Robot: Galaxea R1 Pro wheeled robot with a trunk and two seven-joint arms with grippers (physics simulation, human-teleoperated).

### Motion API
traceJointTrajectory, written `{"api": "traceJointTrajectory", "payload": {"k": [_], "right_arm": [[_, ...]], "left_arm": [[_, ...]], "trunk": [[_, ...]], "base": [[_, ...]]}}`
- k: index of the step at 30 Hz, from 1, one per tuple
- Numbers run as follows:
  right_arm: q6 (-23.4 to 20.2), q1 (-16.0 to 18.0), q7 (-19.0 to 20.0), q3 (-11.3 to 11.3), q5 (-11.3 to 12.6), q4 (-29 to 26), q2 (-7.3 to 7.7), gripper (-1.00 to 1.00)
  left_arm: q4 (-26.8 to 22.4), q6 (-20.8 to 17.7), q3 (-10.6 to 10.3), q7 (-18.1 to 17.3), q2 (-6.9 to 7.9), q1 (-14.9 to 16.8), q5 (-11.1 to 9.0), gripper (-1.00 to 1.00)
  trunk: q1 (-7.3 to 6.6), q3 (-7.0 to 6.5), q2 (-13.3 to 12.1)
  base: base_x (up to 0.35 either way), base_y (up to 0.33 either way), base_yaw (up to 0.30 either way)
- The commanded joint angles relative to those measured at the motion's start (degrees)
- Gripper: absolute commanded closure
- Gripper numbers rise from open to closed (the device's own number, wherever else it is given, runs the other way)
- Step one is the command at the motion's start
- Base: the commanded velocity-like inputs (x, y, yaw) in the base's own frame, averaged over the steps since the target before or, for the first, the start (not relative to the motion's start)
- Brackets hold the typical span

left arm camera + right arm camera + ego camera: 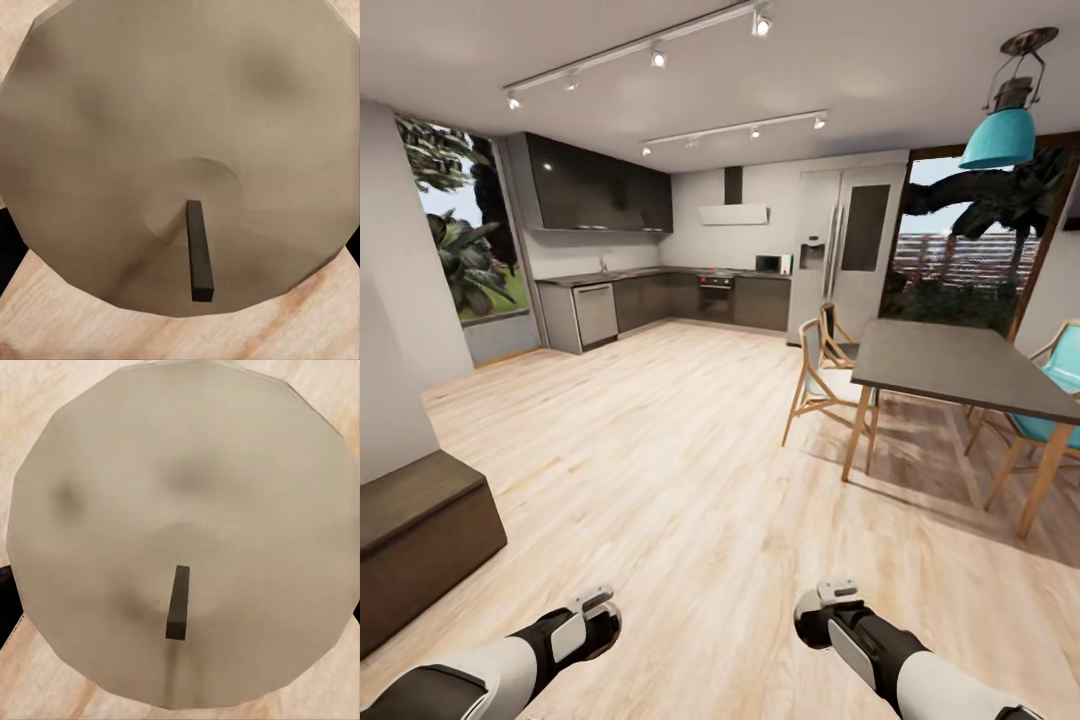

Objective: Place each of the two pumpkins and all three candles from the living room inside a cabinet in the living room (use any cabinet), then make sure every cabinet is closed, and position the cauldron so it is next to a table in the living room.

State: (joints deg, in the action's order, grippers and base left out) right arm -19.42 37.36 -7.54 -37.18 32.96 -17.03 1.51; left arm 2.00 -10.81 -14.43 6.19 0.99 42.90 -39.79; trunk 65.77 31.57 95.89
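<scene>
A candle (172, 150) with a pale flat top and a short dark wick sits very close in the left wrist view, held above the wood floor. A second candle (184, 532) looks the same in the right wrist view. Both arms reach forward low over the floor, the left gripper (600, 605) and the right gripper (832, 595) each shut on its candle; the fingers are hidden. A low dark-brown cabinet (420, 535) stands against the left wall, its fronts shut as far as I see. Pumpkins, cauldron and the task's table are out of view.
A dark dining table (960, 370) with wooden chairs (822, 380) stands at the right. The kitchen counter (660, 295) and fridge (845, 250) line the far wall. Open wood floor (660, 450) lies ahead between the cabinet and the dining set.
</scene>
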Motion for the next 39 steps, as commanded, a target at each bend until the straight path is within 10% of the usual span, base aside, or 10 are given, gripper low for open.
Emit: {"api": "traceJointTrajectory", "payload": {"k": [1,39], "right_arm": [[-0.21,0.00,-0.26,-0.51,0.54,-0.20,0.07,1.00],[-0.27,-0.26,-0.19,-0.75,0.26,0.51,-0.64,1.00]], "left_arm": [[0.04,0.96,-0.51,0.14,-0.02,0.02,-0.47,1.00],[0.20,4.33,-0.60,0.17,-0.81,-0.01,-0.47,1.00]], "trunk": [[-0.23,-0.18,-0.38],[-8.58,-8.29,-15.62]], "base": [[0.000,0.000,0.244],[0.000,0.000,0.171]]}}
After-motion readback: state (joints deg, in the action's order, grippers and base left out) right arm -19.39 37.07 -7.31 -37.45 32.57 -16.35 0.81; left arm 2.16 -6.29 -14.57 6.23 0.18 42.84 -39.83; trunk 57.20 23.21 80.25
